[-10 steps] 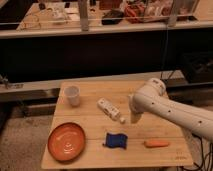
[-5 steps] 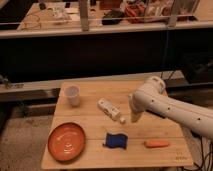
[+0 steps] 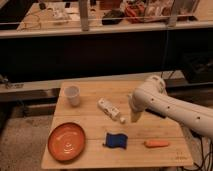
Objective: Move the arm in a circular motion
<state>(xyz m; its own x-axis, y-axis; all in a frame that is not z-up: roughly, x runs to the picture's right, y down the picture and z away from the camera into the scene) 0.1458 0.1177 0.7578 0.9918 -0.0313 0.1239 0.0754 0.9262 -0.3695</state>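
The gripper hangs point-down above the table, just right of the bottle; whether it is released or clenched, I cannot tell. The arm stretches in from the right edge. Nearer the camera are a carrot, blue object and plate; farther away is a cup.

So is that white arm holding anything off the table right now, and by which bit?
Nothing, as far as shows. The hand at the tip of the arm hangs over the table, beside the white bottle, not gripping it.
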